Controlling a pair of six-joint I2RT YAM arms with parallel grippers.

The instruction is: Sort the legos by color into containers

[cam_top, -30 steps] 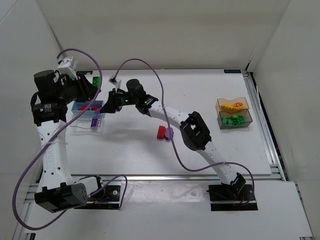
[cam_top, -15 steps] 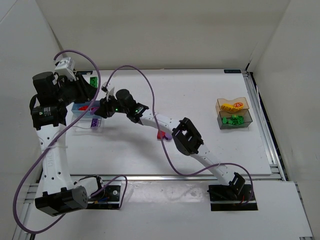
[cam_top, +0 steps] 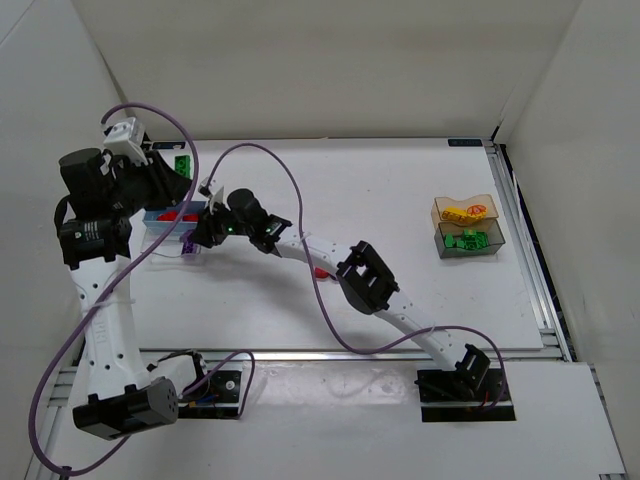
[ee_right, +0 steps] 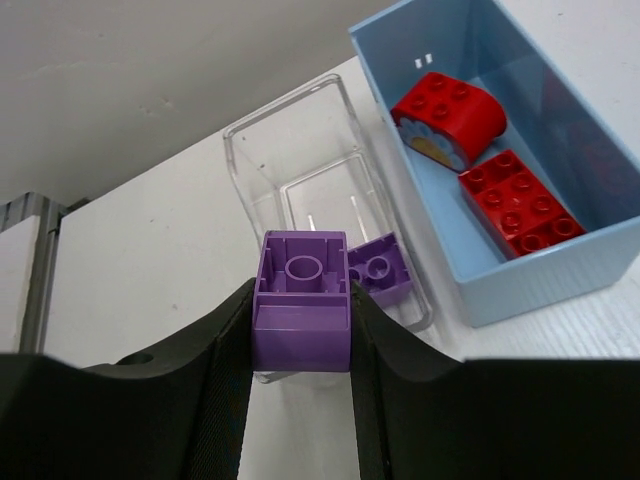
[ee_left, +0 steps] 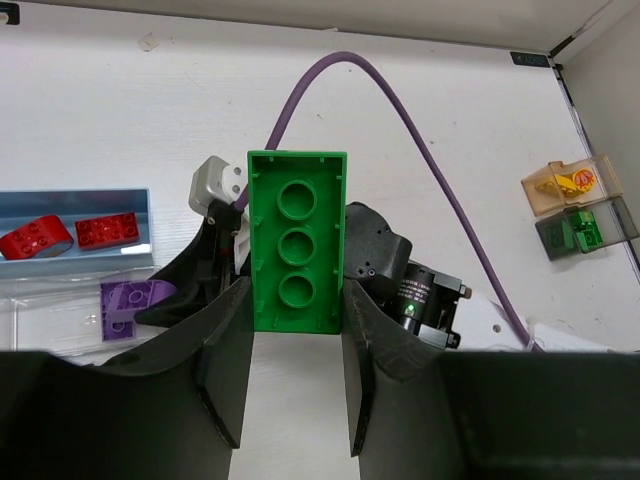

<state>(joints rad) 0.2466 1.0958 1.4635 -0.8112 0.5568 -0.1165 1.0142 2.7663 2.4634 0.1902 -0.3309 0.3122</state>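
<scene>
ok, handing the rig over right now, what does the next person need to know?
Left gripper: shut on a green lego, held up at the table's left side.
Right gripper: shut on a purple lego above the clear container, which holds one purple block.
Done: two red blocks in the blue container; yellow blocks in the amber container; green blocks in the dark container.
Left: drop purple, carry green across, bin the loose red lego under the right arm.
</scene>
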